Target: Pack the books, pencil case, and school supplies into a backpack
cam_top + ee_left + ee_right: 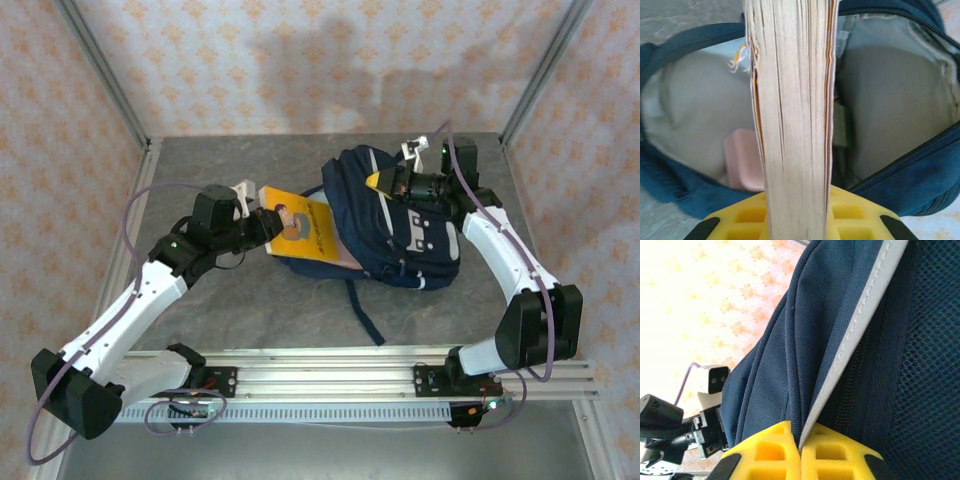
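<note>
The navy backpack (410, 235) lies on the grey table, its mouth facing left. My left gripper (262, 222) is shut on the orange-yellow book (300, 228), whose far end reaches into the opening. In the left wrist view the book's page edge (795, 125) stands upright between my yellow fingers (740, 217), with the pale lining (885, 100) of the backpack behind it. A pale pink rounded thing (742, 162), perhaps the pencil case, lies inside. My right gripper (378, 180) is shut on the backpack's top edge, pinching navy fabric and the grey stripe (850, 350). The school supplies are partly in view.
A dark strap (362, 310) trails from the backpack toward the aluminium rail (330, 375) at the near edge. Patterned walls with metal posts (105, 80) close in the table at the back and both sides.
</note>
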Available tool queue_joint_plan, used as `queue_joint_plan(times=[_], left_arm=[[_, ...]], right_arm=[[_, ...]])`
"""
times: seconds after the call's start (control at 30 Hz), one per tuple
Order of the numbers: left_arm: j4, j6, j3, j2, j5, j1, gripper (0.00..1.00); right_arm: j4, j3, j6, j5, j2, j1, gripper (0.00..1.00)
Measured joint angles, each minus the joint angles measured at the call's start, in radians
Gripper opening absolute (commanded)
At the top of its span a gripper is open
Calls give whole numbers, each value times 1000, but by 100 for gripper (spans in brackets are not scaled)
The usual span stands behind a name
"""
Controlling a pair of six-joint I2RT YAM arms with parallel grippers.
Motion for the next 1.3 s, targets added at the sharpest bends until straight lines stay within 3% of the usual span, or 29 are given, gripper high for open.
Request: queue_joint_plan(times=[0.43, 0.9, 1.3], left_arm=[[279, -169, -15, 137, 69, 13, 0], [424, -220, -11, 363, 85, 8, 0], [484, -208, 198, 630, 78, -117, 0]], right_arm=[[121, -41, 95, -61, 0, 0, 0], [169, -56, 133, -61, 0, 0, 0], [180, -64, 141, -60, 0, 0, 0]])
